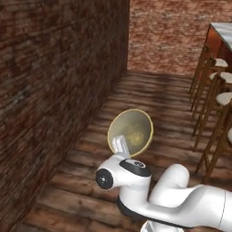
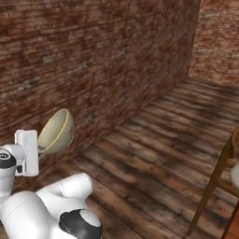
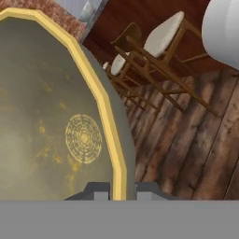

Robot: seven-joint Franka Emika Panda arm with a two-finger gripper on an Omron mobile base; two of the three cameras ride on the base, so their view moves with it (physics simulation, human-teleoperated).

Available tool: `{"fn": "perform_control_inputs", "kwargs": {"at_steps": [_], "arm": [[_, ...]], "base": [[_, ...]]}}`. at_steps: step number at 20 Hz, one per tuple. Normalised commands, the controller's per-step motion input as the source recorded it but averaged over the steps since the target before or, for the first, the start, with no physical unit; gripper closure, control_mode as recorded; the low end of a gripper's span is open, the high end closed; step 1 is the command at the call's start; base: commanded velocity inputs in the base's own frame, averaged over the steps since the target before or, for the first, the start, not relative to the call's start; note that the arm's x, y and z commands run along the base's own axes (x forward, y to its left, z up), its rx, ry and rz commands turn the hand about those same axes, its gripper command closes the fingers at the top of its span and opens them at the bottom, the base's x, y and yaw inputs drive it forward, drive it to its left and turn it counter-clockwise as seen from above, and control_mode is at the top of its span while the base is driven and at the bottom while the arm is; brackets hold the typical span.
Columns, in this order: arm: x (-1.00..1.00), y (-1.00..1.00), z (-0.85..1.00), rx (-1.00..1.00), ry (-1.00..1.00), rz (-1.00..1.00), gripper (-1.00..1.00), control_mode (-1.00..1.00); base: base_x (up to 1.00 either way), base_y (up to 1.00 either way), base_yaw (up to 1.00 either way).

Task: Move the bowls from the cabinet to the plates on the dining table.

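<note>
The arm folds low over the wooden floor, its hand raised beside the brick wall. The gripper is clamped on the yellow rim of the tan bowl (tipped on edge, mouth facing the camera), carried in the air. Bar stools and the dining table stand well apart to the right.

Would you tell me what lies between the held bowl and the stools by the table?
Bare wooden floor: in the left base view nothing stands between the bowl, pinched at its rim by the gripper, and the stools.
</note>
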Motion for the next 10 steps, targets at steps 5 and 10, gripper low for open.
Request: {"fn": "perform_control_inputs", "kwargs": {"at_steps": [5, 10], "arm": [[0.0, 0.0, 0.0, 0.0, 0.0, 0.0, 1.0, 1.0], [0.0, 0.0, 0.0, 0.0, 0.0, 0.0, 1.0, 1.0]], "base": [[0.57, 0.0, -0.44], [0.47, 0.0, -0.53]]}}
